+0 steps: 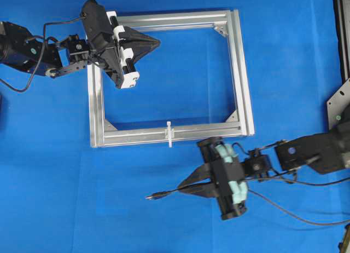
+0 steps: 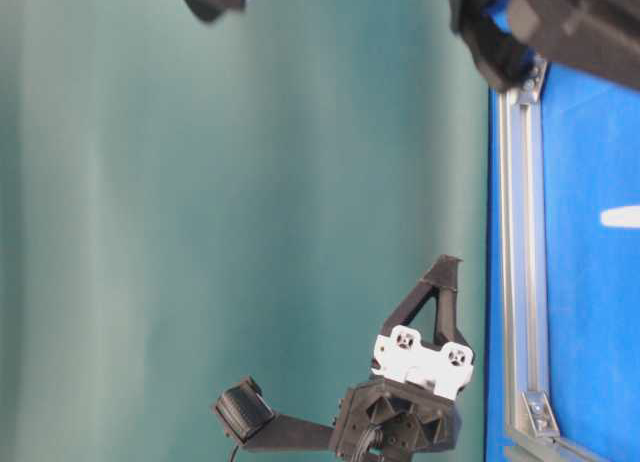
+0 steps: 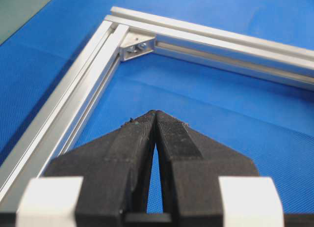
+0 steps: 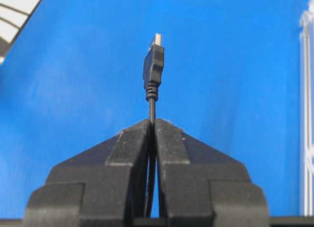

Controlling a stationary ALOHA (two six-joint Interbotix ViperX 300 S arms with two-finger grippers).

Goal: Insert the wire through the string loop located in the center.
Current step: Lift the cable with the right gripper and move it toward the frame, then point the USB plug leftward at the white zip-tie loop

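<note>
The wire (image 1: 164, 194) is a thin black cable ending in a small dark plug (image 1: 150, 197). My right gripper (image 1: 181, 188) is shut on it just behind the plug, which sticks out to the left over the blue mat. In the right wrist view the plug (image 4: 153, 65) stands out beyond the closed gripper (image 4: 152, 122). The string loop (image 1: 169, 133) is a small white strip across the front bar of the aluminium frame (image 1: 131, 137), up and left of the right gripper. My left gripper (image 1: 157, 42) is shut and empty over the frame's far left corner; its closed tips show in the left wrist view (image 3: 156, 114).
The rectangular silver frame (image 1: 243, 78) lies on the blue mat; a corner bracket (image 3: 137, 44) shows ahead of the left gripper. The frame's bar runs along the right edge of the right wrist view (image 4: 305, 114). A black cable (image 1: 295, 214) trails behind the right arm.
</note>
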